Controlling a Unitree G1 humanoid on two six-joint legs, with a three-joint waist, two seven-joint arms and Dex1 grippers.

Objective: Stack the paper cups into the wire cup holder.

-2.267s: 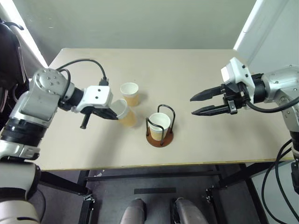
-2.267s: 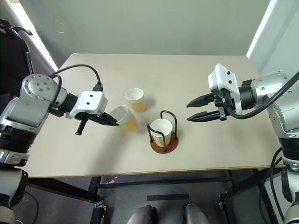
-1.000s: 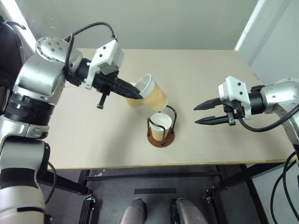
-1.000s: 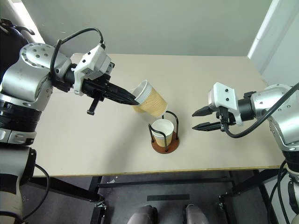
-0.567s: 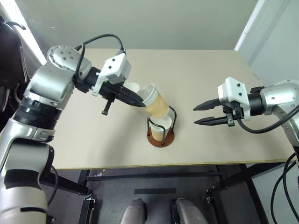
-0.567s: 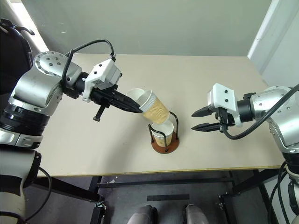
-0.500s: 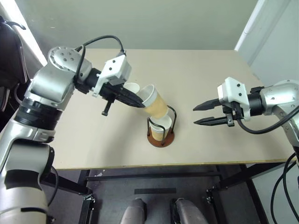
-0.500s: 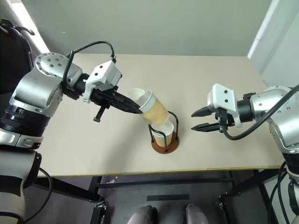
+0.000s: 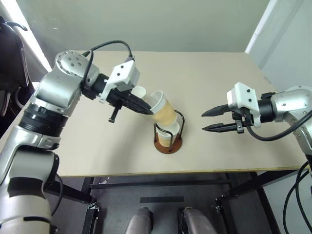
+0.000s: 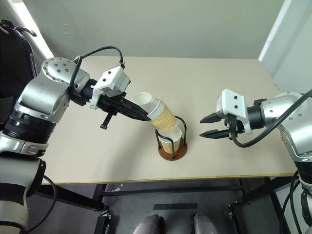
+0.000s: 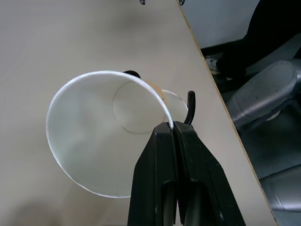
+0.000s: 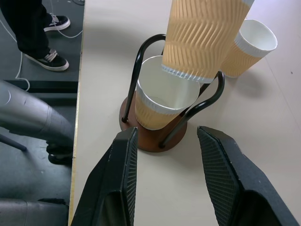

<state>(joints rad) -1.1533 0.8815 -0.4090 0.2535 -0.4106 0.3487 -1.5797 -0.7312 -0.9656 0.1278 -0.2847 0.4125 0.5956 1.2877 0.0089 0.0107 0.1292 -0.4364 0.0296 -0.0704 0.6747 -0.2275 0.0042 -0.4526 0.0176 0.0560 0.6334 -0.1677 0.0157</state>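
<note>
Counting three cups: one in the holder (image 9: 167, 145), one standing free (image 12: 248, 47), one (image 9: 162, 110) pinched by my left gripper (image 9: 147, 110); right gripper (image 9: 204, 121) gapes empty.

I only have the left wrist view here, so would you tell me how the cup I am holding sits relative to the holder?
Observer: The held cup is tilted, its bottom just over the mouth of the cup in the holder, not yet nested.
Operator: Thank you. Is the left gripper on the rim?
Observer: Yes, the left gripper is pinched shut on the rim.
Operator: Where is the third cup?
Observer: The third cup stands upright on the table, beyond the wire cup holder.
Operator: And the right gripper?
Observer: The right gripper is open, off to the holder's right, holding nothing.
</note>
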